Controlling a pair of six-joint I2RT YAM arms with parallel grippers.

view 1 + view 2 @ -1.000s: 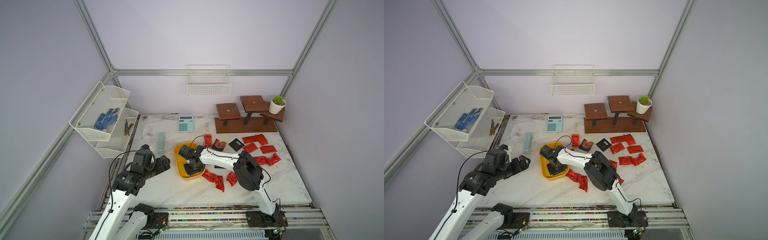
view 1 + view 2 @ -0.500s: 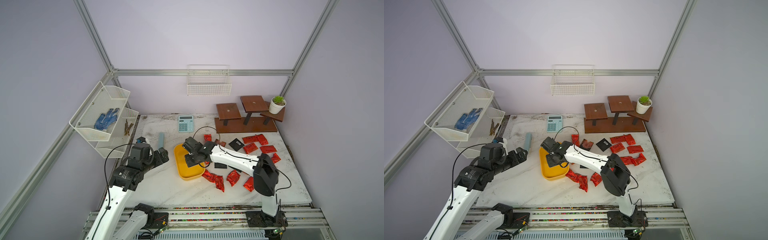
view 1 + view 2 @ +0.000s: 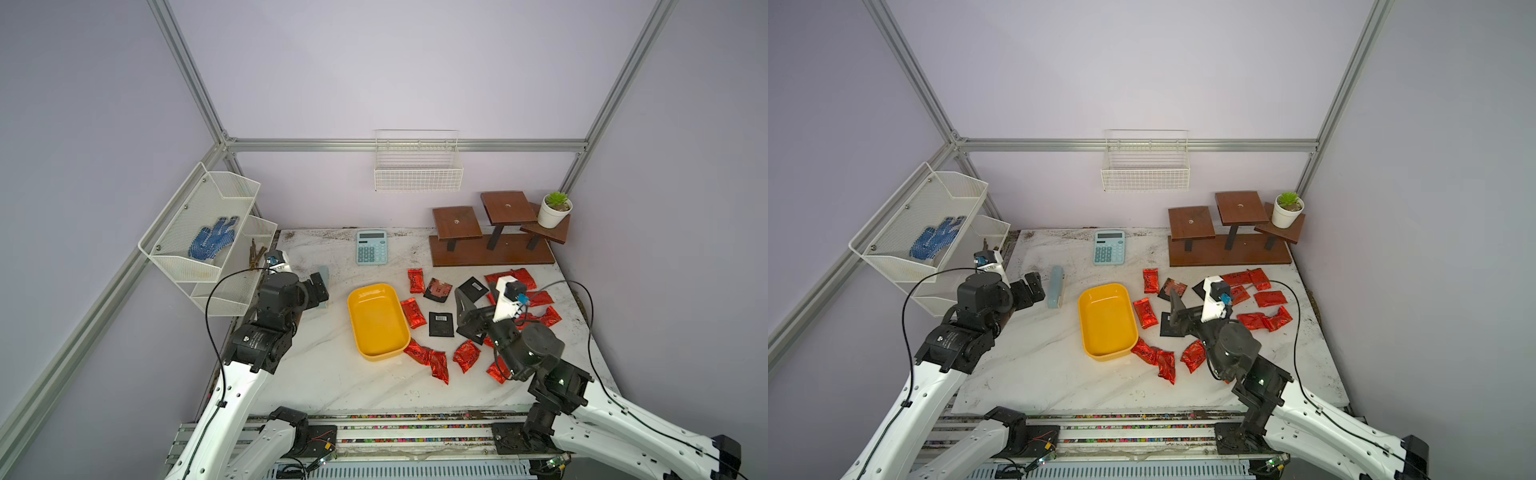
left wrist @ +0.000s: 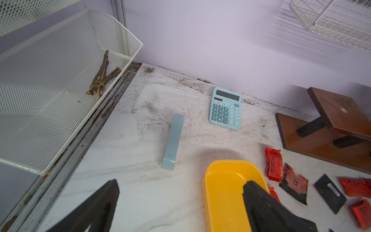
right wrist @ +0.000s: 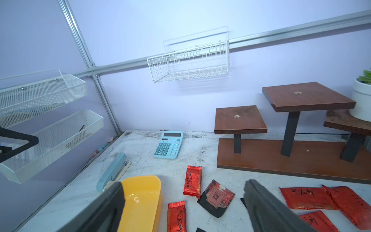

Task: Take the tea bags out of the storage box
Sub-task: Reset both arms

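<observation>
Right gripper [image 5: 183,183], jaws now parted and empty, has drawn back from the storage box [image 3: 376,322] to hover just right of it. Left gripper [image 4: 181,183] waits open on its left. Tea bags [image 3: 413,312] all lie outside, right of the box, so emptying appears complete.

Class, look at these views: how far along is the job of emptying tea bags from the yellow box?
Done: the storage box looks empty in both top views, and the tea bags lie scattered on the table beside it. In hand: nothing; left gripper and right gripper both stand open. Left: apparently nothing.
</observation>
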